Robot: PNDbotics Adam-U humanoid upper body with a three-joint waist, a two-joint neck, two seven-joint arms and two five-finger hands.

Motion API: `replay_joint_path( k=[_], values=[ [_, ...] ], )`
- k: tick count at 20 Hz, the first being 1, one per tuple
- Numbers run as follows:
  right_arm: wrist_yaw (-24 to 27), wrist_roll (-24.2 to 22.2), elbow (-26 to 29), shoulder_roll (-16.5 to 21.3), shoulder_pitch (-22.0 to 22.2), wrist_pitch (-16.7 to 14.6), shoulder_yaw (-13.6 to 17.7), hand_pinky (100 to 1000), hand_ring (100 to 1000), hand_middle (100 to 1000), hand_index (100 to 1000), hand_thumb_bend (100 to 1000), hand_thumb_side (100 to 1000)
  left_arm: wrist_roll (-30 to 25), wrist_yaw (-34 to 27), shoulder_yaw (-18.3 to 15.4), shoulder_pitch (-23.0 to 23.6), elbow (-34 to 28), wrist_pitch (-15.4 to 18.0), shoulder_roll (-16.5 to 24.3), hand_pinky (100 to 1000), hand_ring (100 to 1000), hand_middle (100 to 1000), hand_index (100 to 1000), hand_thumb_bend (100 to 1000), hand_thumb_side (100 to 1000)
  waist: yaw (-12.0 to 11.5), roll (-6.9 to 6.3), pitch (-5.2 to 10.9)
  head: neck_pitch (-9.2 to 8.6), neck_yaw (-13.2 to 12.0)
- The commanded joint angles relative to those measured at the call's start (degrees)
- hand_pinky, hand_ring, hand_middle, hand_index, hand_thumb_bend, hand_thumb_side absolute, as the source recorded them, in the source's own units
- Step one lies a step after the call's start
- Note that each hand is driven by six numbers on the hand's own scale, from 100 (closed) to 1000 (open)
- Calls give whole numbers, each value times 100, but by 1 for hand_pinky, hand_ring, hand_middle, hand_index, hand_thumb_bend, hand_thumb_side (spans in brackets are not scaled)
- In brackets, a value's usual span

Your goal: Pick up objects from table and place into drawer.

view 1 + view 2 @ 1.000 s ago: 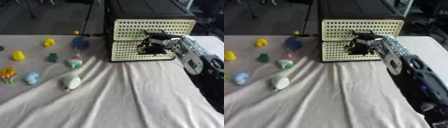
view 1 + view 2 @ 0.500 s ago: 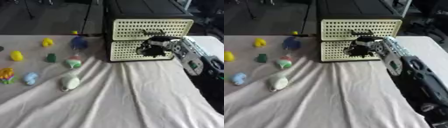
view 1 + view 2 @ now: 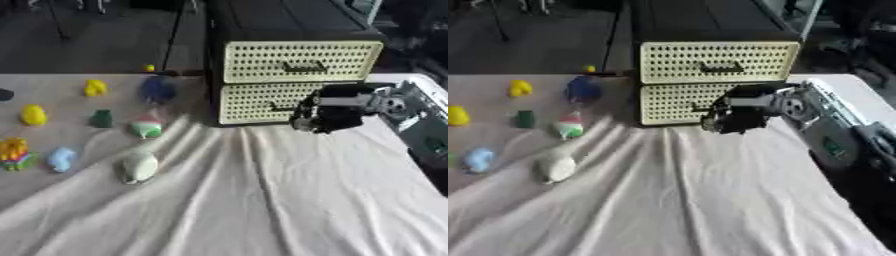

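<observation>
Cream perforated fronts mark the two drawers of the black cabinet at the back of the counter, which is draped in a wrinkled pale cloth. The right hand sits in front of the lower drawer, at its right end and near the dark handle, fingers curled; whether they hold the handle I cannot tell. The upper drawer looks flush and shut. The left hand shows in neither view.

The objects lie well to the left of the hand, apart from it: a white rounded toy nearest the viewer, a green-and-white one with a red top, a small dark green block, a blue figure close to the cabinet, two yellow pieces and, a light blue one, and a multicoloured toy at the left edge.
</observation>
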State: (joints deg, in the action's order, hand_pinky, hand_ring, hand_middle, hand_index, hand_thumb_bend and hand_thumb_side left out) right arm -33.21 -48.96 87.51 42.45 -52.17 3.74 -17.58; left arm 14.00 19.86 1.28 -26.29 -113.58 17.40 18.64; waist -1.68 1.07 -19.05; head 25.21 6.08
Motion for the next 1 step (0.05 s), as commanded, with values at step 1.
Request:
replay_joint_path(
  k=[1],
  values=[
    [285, 158, 780, 450, 136, 131, 258, 189, 464, 598, 823, 100, 1000, 48, 33, -77, -55, -101, 3, 112, 637, 830, 819, 890, 100, 1000, 24, -39, 174, 65, -57]
  ],
)
